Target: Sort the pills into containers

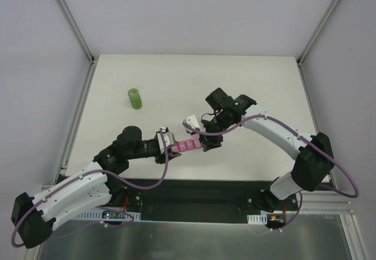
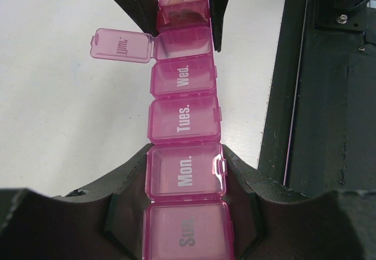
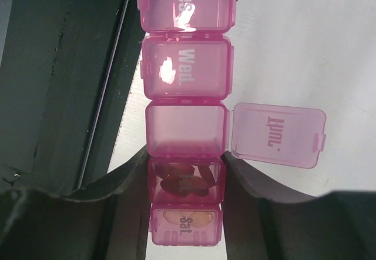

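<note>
- The "Sun." compartment of the containers [image 2: 185, 172], a pink strip, lies closest in the left wrist view. Its label is blurred and its near end is cut off by the frame.
- The left end effector [image 2: 186, 166] is clenched on the containers, with a finger pressed to each side at about the "Mon." compartment.
- The right end effector [image 3: 185, 175] is likewise seen grasping the containers, at the compartment next to "Sat."; that compartment's label is hidden by brownish pills [image 3: 185, 181] inside.
- A paler piece is made out dimly through the "Sat." lid [image 3: 187, 218].
- The "Thu." lid [image 3: 276, 134] is swung open to the side, its lettering seen in reverse.
- "Tues." is cut off at the top of the right wrist view.
- From above, only a short pink stretch is shown between the two end effectors, near the middle of the near edge of the bench [image 1: 235, 78].
- The strip is held up off the bench.
- A green bottle [image 1: 136, 98] stands upright towards the left edge, well apart.
</note>
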Controlling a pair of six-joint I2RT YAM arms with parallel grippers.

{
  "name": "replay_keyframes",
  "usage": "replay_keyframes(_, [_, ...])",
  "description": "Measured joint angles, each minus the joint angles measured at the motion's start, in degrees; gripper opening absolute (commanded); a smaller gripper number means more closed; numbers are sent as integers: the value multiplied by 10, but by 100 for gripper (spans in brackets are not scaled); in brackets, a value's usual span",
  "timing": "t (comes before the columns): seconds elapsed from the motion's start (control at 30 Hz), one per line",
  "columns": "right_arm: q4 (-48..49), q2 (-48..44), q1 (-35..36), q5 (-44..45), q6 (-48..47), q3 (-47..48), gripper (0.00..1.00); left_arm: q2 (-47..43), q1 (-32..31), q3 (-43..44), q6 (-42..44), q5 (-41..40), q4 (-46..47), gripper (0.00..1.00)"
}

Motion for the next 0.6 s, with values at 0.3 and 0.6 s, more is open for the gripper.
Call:
replay_keyframes(0.3, [-1,11,0,11,6,9,29,2,-2,0,-2,-18,-1,78])
replay_keyframes(0.6, [28,83,-48,93,31,17,28,-76,-2,0,15,-115,-12,90])
